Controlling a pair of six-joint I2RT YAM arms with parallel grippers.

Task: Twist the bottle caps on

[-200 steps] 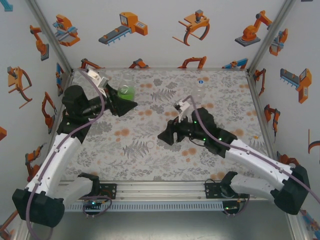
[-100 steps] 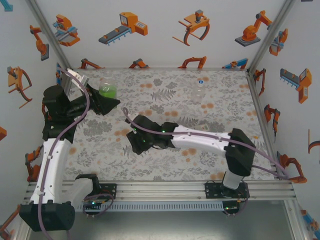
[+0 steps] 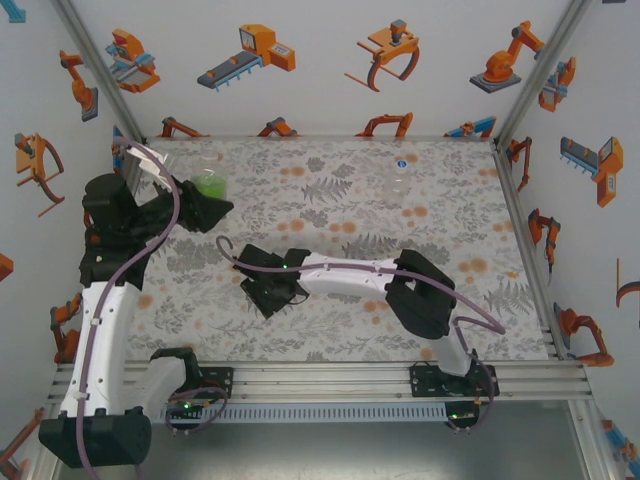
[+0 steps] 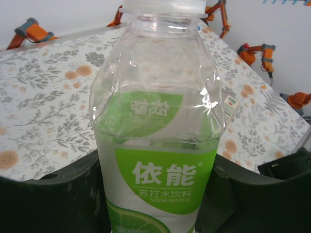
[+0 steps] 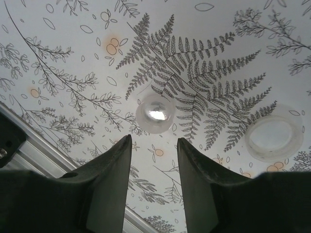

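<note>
A clear bottle [image 4: 158, 145] with a white-and-green label stands upright between the fingers of my left gripper [image 4: 155, 208], which is shut on its lower body. A whitish cap [image 4: 163, 5] sits on its neck at the top edge. From above, that bottle [image 3: 210, 184] and my left gripper [image 3: 205, 205] are at the back left. My right gripper [image 3: 262, 295] reaches across to the left-centre of the table. In the right wrist view this gripper [image 5: 153, 140] is open, with nothing between its fingers. A small clear cap [image 5: 155, 113] lies just ahead of the tips. A white cap [image 5: 274, 138] lies to the right.
Another clear bottle [image 3: 399, 180] with a blue top [image 3: 400, 158] stands at the back right. The floral table mat [image 3: 450, 230] is bordered by patterned walls. An aluminium rail [image 5: 34, 155] runs close by the right gripper's left finger.
My right arm has swung far left across the table and its jaws have narrowed. My left arm has carried the labelled bottle further left.
</note>
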